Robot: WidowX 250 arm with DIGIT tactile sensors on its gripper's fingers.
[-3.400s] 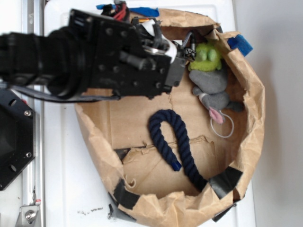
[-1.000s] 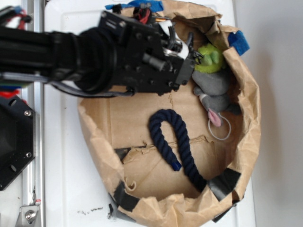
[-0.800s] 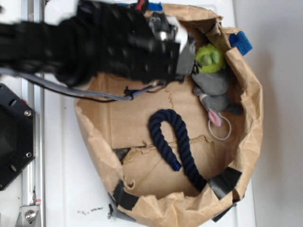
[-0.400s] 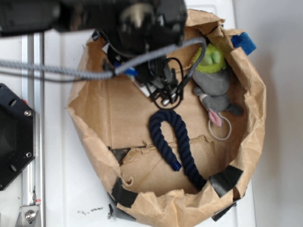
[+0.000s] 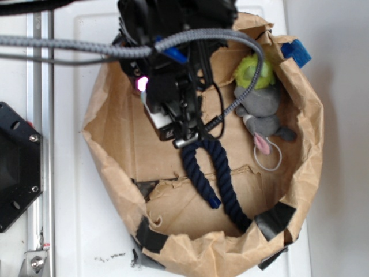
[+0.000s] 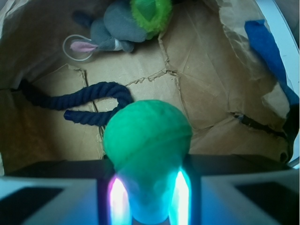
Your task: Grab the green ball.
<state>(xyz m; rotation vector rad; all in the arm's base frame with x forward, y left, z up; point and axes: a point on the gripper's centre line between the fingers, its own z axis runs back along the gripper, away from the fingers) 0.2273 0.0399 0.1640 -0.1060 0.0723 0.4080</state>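
Green ball fills the lower middle of the wrist view, lodged between the two glowing pads of the gripper, which is clamped on it from both sides; a pink-white glow lights its left flank and a cyan glow its right. The ball is lifted clear of the floor of the paper-lined basket, with the lining visible well below it. In the exterior view the ball itself is hidden behind the black arm, which reaches down from the top edge into the upper left part of the basket, a grey braided cable trailing off to the left.

The basket, a wide round tub of crumpled brown paper patched with black tape, sits on a white table. Inside it, a dark blue rope lies bent in a hook across the middle, its curved top just under the gripper's tip in the exterior view. A grey plush toy with a fuzzy lime-green head lies against the upper right wall, and a thin white loop rests beside its pink ear. Blue tape marks the rim at upper right.
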